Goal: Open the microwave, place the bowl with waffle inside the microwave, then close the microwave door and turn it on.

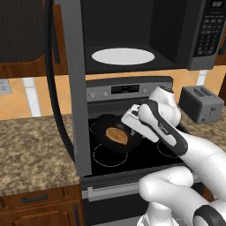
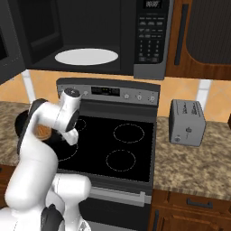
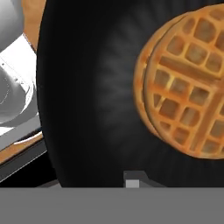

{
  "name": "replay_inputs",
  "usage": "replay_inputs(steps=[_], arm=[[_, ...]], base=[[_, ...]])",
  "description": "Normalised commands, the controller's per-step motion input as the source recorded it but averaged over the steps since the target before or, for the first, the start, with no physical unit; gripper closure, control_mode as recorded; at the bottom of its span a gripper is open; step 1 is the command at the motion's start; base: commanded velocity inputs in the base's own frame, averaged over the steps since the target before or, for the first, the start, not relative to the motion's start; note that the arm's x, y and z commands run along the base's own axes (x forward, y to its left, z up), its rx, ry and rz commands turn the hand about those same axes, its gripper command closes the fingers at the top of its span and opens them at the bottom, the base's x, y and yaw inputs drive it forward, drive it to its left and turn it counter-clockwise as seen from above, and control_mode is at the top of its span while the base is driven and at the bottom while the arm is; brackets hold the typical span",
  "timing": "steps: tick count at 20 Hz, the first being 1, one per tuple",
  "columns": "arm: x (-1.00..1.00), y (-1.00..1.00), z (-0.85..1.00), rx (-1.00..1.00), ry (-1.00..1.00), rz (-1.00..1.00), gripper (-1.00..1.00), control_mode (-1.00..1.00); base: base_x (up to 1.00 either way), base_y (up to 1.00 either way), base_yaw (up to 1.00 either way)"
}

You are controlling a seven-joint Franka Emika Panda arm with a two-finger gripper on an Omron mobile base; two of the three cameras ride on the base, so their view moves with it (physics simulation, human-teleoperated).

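Claw (image 1: pixel 131 125) is closed partway on the rim of the black bowl (image 1: pixel 106 128), holding it just above the stove (image 1: pixel 132 154). Inside the bowl lies the round waffle (image 1: pixel 117 135). White arm (image 1: pixel 176 137) bends low over the burners. Above, the microwave (image 1: pixel 132 35) stands open, its door (image 1: pixel 75 88) swung out.
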Motion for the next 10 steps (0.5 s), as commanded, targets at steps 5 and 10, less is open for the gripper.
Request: replay_inputs(steps=[5, 10], arm=[[-0.05, -0.74, 0.63, -0.30, 0.19, -0.43, 1.00, -1.00], [-0.15, -0.62, 0.06, 0.00, -0.11, -0.59, 1.00, -1.00]], base=[[0.00, 0.00, 0.00], [0.00, 0.00, 0.00]])
